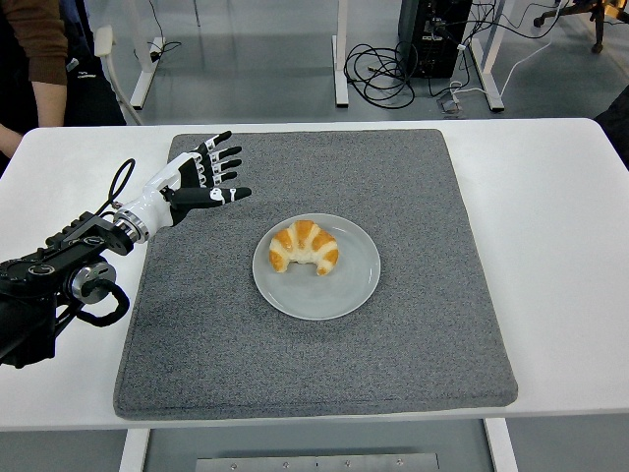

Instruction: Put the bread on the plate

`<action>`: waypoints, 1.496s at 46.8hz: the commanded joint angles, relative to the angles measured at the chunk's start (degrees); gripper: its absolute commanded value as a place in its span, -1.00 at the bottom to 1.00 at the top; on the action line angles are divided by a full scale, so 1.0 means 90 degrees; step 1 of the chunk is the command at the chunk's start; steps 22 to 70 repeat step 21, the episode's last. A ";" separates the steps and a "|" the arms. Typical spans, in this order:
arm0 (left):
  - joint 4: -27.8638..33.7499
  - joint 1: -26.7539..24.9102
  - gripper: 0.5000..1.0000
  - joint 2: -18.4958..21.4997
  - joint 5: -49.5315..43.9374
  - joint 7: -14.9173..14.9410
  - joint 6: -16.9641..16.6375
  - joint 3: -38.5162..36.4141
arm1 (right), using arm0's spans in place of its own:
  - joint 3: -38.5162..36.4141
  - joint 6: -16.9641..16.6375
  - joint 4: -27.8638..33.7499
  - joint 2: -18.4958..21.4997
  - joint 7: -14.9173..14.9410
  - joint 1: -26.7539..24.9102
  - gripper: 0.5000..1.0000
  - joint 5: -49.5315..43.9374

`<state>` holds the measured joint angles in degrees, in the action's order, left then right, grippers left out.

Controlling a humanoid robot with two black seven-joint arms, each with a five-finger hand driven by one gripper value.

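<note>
Resting on the plate (344, 295): bread (305, 247), a golden crescent roll w/ pale ends pointing toward the near edge, set slightly left of plate centre. Plate grey, round, approx. mid-mat, flat on the grey mat (413, 344). Mat covers most of the white table (560, 246), dark felt-like texture, rounded corners.

Reaching in from the left edge: left hand (201, 177), black & white, above the mat's far-left corner, fingers spread wide and straight, thumb pointing right toward the plate, nothing held. Well apart from bread and plate, no contact w/ either. Black forearm w/ cable loop trailing back over the table's left side, near the left edge.

No right arm in view.

Far left, beyond the table: part of a person (39, 49), brown sleeve and dark clothing, cut off by the top edge. Far side past the table: grey floor, white desk legs, tangle of black cables (393, 74) beside a dark computer tower.
</note>
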<state>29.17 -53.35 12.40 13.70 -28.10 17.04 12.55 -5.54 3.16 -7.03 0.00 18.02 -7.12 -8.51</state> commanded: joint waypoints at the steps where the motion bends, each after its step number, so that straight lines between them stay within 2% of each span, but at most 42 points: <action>1: 0.0001 -0.0009 0.85 -0.0001 0.0002 0.0007 0.0001 0.0002 | 0.0000 0.0000 0.0000 0.0000 0.0000 0.0000 1.00 -0.0001; 70: 0.0001 -0.0010 0.85 -0.0001 0.0002 -0.0003 0.0001 0.0012 | 0.0020 0.0000 -0.0010 0.0000 0.0010 -0.0010 1.00 -0.0001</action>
